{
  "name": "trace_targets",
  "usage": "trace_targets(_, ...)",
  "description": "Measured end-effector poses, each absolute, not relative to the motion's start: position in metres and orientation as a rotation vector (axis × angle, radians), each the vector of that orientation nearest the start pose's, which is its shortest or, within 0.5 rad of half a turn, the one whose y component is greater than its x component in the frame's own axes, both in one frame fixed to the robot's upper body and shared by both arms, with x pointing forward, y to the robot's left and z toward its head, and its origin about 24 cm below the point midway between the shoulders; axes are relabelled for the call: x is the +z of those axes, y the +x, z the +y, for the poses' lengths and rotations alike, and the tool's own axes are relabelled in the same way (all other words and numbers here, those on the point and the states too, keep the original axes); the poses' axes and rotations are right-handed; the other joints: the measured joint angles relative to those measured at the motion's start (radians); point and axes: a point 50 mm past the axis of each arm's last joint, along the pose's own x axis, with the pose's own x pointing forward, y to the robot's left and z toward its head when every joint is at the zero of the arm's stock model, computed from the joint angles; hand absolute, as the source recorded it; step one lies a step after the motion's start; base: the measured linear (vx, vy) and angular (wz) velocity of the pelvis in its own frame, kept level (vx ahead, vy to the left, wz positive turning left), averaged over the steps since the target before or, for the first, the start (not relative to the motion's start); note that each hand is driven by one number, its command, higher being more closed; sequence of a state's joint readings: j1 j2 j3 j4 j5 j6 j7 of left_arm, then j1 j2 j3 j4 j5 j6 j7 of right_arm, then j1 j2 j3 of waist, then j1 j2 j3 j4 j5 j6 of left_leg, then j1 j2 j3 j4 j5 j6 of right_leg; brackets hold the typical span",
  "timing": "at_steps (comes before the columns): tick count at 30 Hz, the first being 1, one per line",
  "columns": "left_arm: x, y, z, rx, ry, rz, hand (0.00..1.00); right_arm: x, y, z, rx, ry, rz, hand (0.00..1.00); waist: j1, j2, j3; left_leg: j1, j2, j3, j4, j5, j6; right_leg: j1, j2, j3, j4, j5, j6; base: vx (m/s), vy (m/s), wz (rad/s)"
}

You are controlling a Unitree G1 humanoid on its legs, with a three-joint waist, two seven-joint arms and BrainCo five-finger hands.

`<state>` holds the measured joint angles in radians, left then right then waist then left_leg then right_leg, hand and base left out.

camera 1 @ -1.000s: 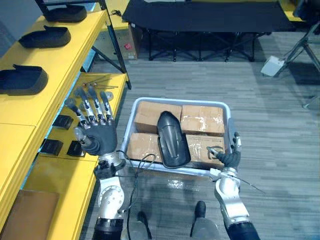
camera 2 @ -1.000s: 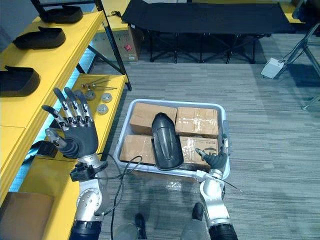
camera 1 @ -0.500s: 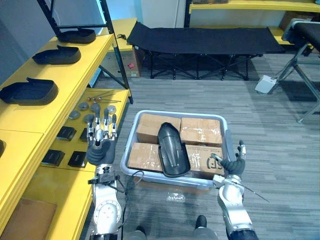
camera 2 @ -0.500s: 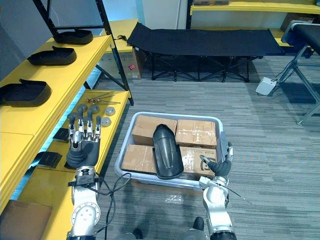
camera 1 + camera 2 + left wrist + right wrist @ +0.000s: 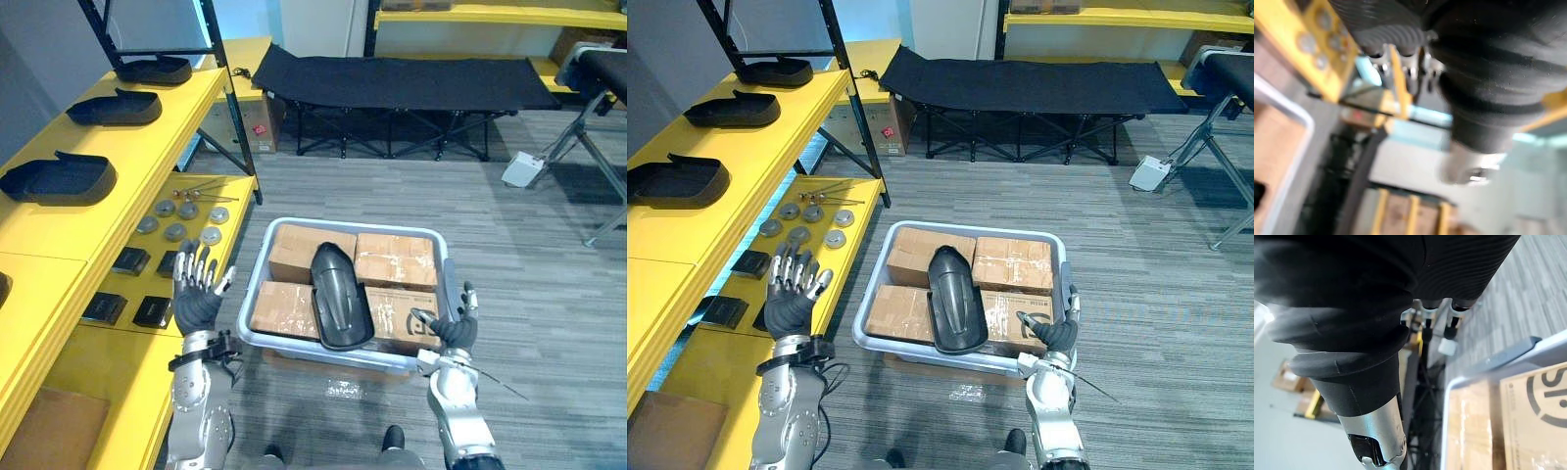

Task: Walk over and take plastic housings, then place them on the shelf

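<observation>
**Item: plastic housing** [image 5: 338, 294]. One black, shell-shaped piece lies lengthwise near the middle of the bin [image 5: 254, 284]. It rests on top of the cardboard boxes [image 5: 397, 259] that pack the bin. Neither hand holds it or touches it.

**Container:** a pale, shallow bin on the floor directly ahead, with the yellow shelf [image 5: 127, 147] just beside it on the left.

**Shelf stock:** three similar housings [image 5: 59, 176] sit in a row along the upper level, well apart from one another. On the lower level are round metal discs [image 5: 176, 231] and small black blocks [image 5: 127, 259].

**Left hand** [image 5: 199, 304]: raised outside the bin's left wall, over the edge of the lower shelf level. The fingers are straight and spread, and the hand is empty.

**Right hand** [image 5: 454, 331]: at the bin's near right corner. The fingers are straight, the thumb is held out, and the hand is empty. Whether it touches the rim cannot be told.

**Step in hand (judged):** the approach looks finished and the pick-up not yet begun, with the hands flanking the bin.

**Next move (judged):**
- Bring both hands inward over the rim to the housing's long sides.
- Close on the smooth, curved shell evenly so that it does not slip.
- Lift it clear of the boxes.
- Turn left to the bare stretch of upper shelf on the near side of the row.
</observation>
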<state>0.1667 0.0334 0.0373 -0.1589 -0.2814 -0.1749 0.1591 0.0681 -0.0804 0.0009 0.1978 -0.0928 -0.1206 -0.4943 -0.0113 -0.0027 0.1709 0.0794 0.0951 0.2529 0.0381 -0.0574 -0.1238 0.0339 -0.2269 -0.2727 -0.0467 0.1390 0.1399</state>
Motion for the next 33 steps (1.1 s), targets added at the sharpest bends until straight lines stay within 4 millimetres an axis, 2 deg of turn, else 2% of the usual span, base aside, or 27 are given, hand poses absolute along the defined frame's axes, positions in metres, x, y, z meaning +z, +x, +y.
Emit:
trace_targets(3,0.052,0.222,0.187,0.260,-0.165,-0.136,1.00,0.012,0.243,-0.205,-0.464,-0.261,0.041,0.00,0.001,0.008,0.018,-0.072,0.019,-0.006,0.119,-0.051,0.003,-0.025,0.001,0.001,0.016,0.000,0.000,-0.08,0.009,0.01)
trace_targets(4,0.053,0.228,0.187,0.251,-0.137,-0.139,1.00,0.022,0.256,-0.210,-0.458,-0.286,-0.001,0.00,0.001,0.012,0.040,-0.104,0.026,-0.016,0.165,-0.069,0.004,-0.039,0.002,0.002,0.030,-0.001,-0.001,-0.12,0.029,0.04)
trace_targets(6,0.062,0.244,0.186,0.232,-0.083,-0.176,1.00,0.044,0.280,-0.218,-0.455,-0.314,-0.070,0.00,0.002,0.012,0.092,-0.143,0.033,-0.027,0.218,-0.079,0.008,-0.067,0.001,0.002,0.058,-0.001,-0.002,-0.16,0.033,0.08)
trace_targets(8,0.080,0.265,0.183,0.204,-0.040,-0.240,1.00,0.079,0.307,-0.220,-0.451,-0.328,-0.180,0.00,0.014,0.010,0.162,-0.200,0.037,-0.037,0.260,-0.083,0.013,-0.112,-0.001,0.003,0.086,-0.001,-0.005,-0.19,0.022,0.07)
trace_targets(11,0.093,0.284,0.174,0.156,0.021,-0.279,1.00,0.106,0.331,-0.224,-0.457,-0.318,-0.229,0.00,0.026,0.014,0.208,-0.264,0.039,-0.053,0.296,-0.081,0.016,-0.165,-0.003,0.003,0.111,0.002,-0.009,-0.15,0.015,0.11)
trace_targets(15,0.102,0.300,0.161,0.110,0.036,-0.298,1.00,0.127,0.353,-0.238,-0.491,-0.329,-0.226,0.00,0.043,0.028,0.224,-0.338,0.039,-0.074,0.337,-0.081,0.017,-0.234,-0.010,0.001,0.156,-0.001,-0.014,-0.03,0.016,0.09)
trace_targets(19,0.112,0.309,0.148,0.065,0.035,-0.328,1.00,0.161,0.371,-0.245,-0.511,-0.366,-0.274,0.00,0.057,0.064,0.255,-0.386,0.030,-0.088,0.361,-0.080,0.019,-0.286,-0.027,-0.002,0.207,-0.014,-0.017,-0.02,0.029,0.10)
trace_targets(22,0.115,0.313,0.140,0.039,0.038,-0.336,1.00,0.173,0.378,-0.242,-0.495,-0.401,-0.284,0.00,0.064,0.084,0.268,-0.424,0.028,-0.108,0.393,-0.084,0.026,-0.320,-0.035,-0.005,0.256,-0.037,-0.016,-0.03,0.021,0.13)
trace_targets(25,0.113,0.318,0.134,0.029,0.035,-0.319,1.00,0.173,0.382,-0.241,-0.481,-0.418,-0.243,0.00,0.083,0.092,0.273,-0.445,0.029,-0.109,0.411,-0.088,0.030,-0.349,-0.041,-0.003,0.293,-0.051,-0.022,-0.06,0.025,0.04)
trace_targets(28,0.115,0.320,0.132,0.032,0.034,-0.321,1.00,0.178,0.386,-0.237,-0.464,-0.432,-0.239,0.00,0.082,0.108,0.295,-0.454,0.028,-0.112,0.424,-0.092,0.035,-0.358,-0.046,-0.002,0.310,-0.055,-0.021,-0.05,0.033,0.01)
trace_targets(30,0.116,0.321,0.132,0.043,0.032,-0.324,1.00,0.180,0.387,-0.235,-0.451,-0.441,-0.234,0.00,0.082,0.110,0.295,-0.471,0.024,-0.109,0.426,-0.092,0.036,-0.383,-0.053,0.002,0.322,-0.056,-0.022,-0.06,0.038,-0.02)
trace_targets(31,0.117,0.322,0.130,0.038,0.034,-0.326,0.00,0.178,0.387,-0.236,-0.455,-0.442,-0.224,0.00,0.083,0.115,0.299,-0.478,0.024,-0.112,0.428,-0.091,0.037,-0.386,-0.054,0.000,0.322,-0.056,-0.022,-0.04,0.037,0.04)
trace_targets(33,0.117,0.322,0.125,0.025,0.036,-0.326,0.00,0.175,0.388,-0.237,-0.459,-0.445,-0.206,0.00,0.083,0.120,0.301,-0.483,0.024,-0.113,0.430,-0.091,0.037,-0.390,-0.054,0.000,0.323,-0.055,-0.022,-0.01,0.017,0.02)
